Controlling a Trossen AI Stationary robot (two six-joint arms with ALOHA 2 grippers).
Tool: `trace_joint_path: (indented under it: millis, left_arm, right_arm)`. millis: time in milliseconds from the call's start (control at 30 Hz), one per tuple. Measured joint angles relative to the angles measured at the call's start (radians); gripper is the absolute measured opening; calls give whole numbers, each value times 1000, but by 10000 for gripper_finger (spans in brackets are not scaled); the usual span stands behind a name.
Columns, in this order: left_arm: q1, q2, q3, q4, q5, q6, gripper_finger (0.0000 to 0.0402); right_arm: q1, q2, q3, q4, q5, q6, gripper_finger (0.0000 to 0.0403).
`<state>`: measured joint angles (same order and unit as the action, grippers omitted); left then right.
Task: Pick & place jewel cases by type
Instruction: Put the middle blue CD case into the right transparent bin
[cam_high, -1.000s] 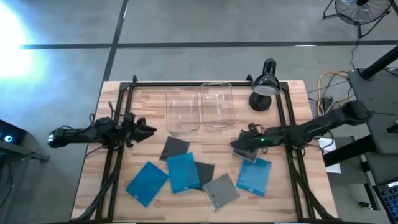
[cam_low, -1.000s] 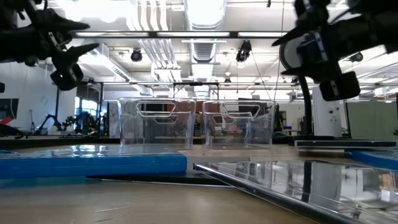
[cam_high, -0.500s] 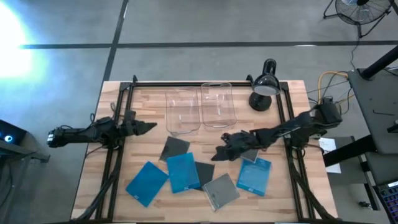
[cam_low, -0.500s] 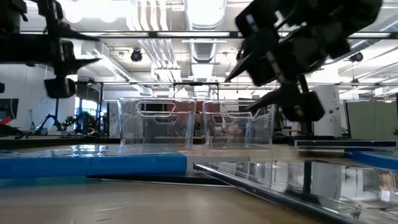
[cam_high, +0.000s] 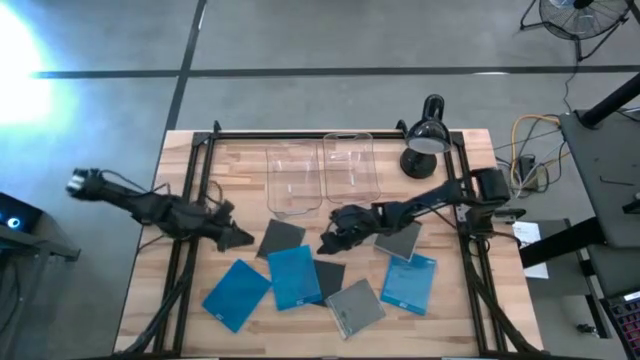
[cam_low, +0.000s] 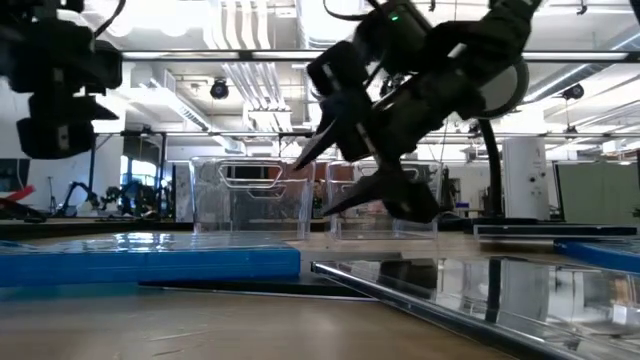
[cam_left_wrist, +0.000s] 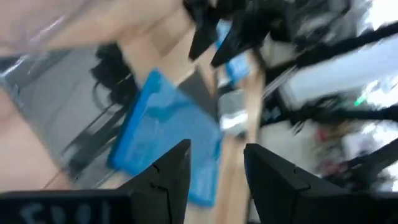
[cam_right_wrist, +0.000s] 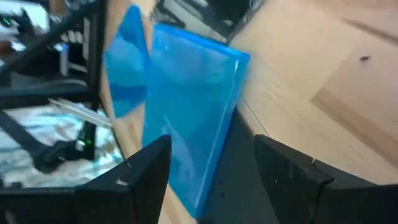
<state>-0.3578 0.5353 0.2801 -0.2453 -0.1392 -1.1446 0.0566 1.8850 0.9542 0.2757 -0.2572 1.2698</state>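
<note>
Seven jewel cases lie flat on the wooden surface (cam_high: 230, 160), spread in front of two clear bins (cam_high: 322, 170). The blue ones are longer than they are wide; several cases sit turned at an angle, others nearly square to the surface. The dark case (cam_high: 283, 238) by the left bin lies at a slight angle, and the central blue case (cam_high: 294, 276) sits nearly square to the surface, overlapping a black case (cam_high: 328, 276). A second blue case (cam_high: 238, 293) is rotated at the front left, a grey case (cam_high: 355, 306) at the front middle, a third blue case (cam_high: 409, 281) at the right with a grey case (cam_high: 400, 240) just behind it. No label or writing can be read on any of them.

The right gripper (cam_high: 328, 240) reaches low over the middle, fingers spread and empty, just beside the black case. The left gripper (cam_high: 238, 238) hangs beside the dark case, fingers apart, holding nothing. A black desk lamp (cam_high: 428, 138) stands at the back right.
</note>
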Motion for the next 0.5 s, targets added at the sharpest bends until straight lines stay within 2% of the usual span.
trace_joint_path:
  millis: [200, 300, 400, 500]
  left_arm:
    - [-206, 205, 15, 9, -137, -48, 128]
    - [-279, 309, 8, 65, -153, -88, 128]
    - [-316, 424, 15, 189, -155, -87, 128]
    - [-306, 551, 22, 302, -161, -88, 128]
  right_arm:
    - [-1, 79, 91, -64, -2, -61, 224]
    - [0, 122, 130, -68, -2, -67, 224]
    - [9, 170, 175, -69, -2, -81, 224]
    - [20, 217, 222, -71, -5, -105, 224]
